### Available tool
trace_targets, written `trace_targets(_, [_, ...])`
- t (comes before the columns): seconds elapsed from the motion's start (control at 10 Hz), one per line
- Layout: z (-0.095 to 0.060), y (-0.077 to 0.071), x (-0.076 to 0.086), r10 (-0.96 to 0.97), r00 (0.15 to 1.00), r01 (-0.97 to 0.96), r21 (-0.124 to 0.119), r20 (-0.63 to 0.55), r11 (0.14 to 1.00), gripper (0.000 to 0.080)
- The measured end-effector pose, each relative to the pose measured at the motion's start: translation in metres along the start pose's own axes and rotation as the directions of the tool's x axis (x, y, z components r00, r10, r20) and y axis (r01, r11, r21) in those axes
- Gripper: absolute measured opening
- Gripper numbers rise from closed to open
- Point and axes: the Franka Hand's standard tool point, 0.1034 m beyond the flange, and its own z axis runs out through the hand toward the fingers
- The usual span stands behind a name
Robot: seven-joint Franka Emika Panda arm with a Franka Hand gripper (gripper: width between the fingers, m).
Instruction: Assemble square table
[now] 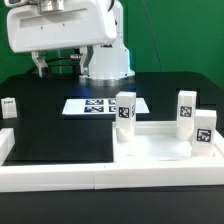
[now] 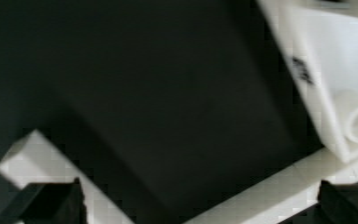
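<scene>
Exterior view showed the pincer (image 1: pixel 57 64) hanging with its jaws apart and nothing between them, high over the black table (image 1: pixel 50 125). Well below and in front of it sat the large white plastic square tabletop (image 1: pixel 160 140), with three short white tagged legs (image 1: pixel 125 109) standing on it. A fourth leg (image 1: pixel 8 108) lay off to the exterior view's left, and the marker board (image 1: pixel 100 105) lay flat beneath the arm.

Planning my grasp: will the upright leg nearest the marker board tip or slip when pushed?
The leg stands upright, taller than wide, so a high nudge would probably tip it. Looks like rigid, smooth plastic: likely light, possibly slippery.
</scene>
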Motion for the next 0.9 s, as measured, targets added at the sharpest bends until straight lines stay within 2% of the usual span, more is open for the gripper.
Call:
trace_targets(0.4, [0.002,0.004,-0.001,-0.260,0.966,0.260,-0.007,0.010,0.966,0.0649])
trace_targets(0.5, [0.007,0.022,-0.008,-0.403,0.915,0.404,-0.012,0.030,0.915,0.0649])
trace_targets(0.7, [0.019,0.064,-0.035,-0.503,0.859,0.506,-0.011,0.099,0.862,0.0649])
trace_targets(0.9, [0.035,0.101,-0.062,-0.624,0.762,0.632,0.009,0.170,0.775,0.0649])
